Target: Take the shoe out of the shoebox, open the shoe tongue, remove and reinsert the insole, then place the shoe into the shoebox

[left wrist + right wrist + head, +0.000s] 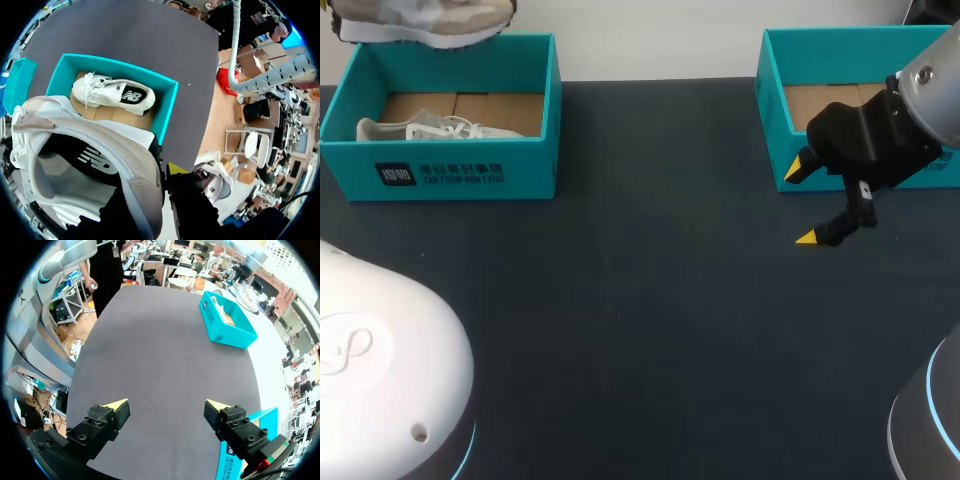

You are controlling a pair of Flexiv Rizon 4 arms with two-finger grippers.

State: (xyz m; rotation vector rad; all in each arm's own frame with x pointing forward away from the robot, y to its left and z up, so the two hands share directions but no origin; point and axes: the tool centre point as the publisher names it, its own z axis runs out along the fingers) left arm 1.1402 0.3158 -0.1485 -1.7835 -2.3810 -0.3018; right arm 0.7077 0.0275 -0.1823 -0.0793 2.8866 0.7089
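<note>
**Q.** What is nearest, and what state is it in?
**A.** The left arm (380, 370). Its jaws are closed on the heel collar of a beige-and-white mesh trainer (90, 150), which hangs above the open teal cardboard shoebox (450, 170), clear of its rim.

**Q.** And beyond the trainer?
**A.** A second, white lace-up shoe (112, 92) stands sole-down inside that shoebox. Well to the right of the shoebox, the right arm (930, 90) holds its jaws wide and empty over the dark bench (640, 330), just in front of another teal box (775, 110).

**Q.** How is the step in hand done well?
**A.** The return to the shoebox looks nearly complete. Keep the grip firm on the collar and carry the trainer level, away from the shoebox wall. Set it sole-down in the shoebox beside the other shoe. Point the toe so that the trainer fits in.
</note>
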